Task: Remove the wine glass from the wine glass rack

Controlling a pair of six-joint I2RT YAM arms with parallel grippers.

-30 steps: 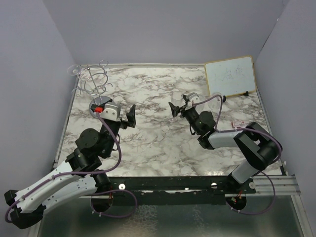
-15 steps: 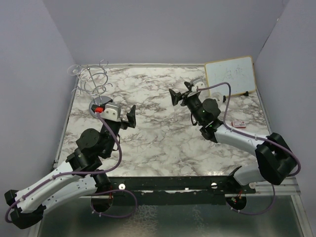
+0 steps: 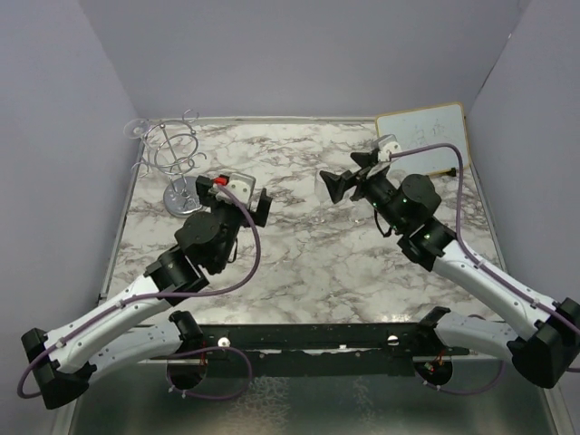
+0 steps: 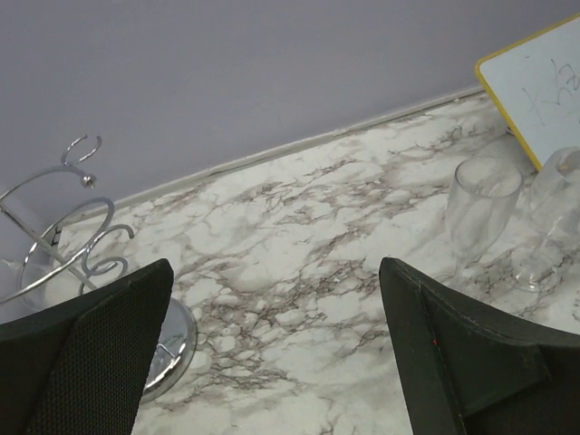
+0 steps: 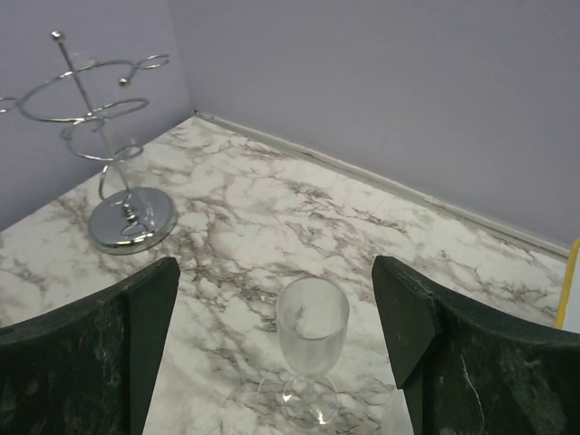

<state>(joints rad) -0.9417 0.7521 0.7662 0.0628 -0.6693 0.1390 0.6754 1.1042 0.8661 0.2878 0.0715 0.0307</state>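
The left gripper (image 3: 260, 207) has its fingers spread wide, and in its wrist view (image 4: 276, 362) nothing is between them. The right gripper (image 3: 337, 186) is also spread and holds nothing (image 5: 272, 362). Beyond its fingers a wine glass (image 5: 313, 335) stands on the table, apart from both of them.

This wine glass is upright on its foot, with its long axis vertical and its mouth up. The wine glass rack (image 3: 181, 197) stands in the far left corner. Its thin post is vertical, its curled arms are on top, and its round base (image 5: 131, 220) is flat on the table. A pale clear ring (image 3: 136, 127) at its leftmost loop is too faint to name.

The table (image 3: 299, 263) is white marble with grey veins, closed in by plain lilac walls (image 3: 299, 54).

The left wrist view shows a tall clear glass (image 4: 480, 208) and a second glass (image 4: 555, 213), both upright, just beside a yellow-framed whiteboard (image 4: 544, 91) that leans at the far right. Open marble lies between the rack (image 4: 177, 340) and these glasses.
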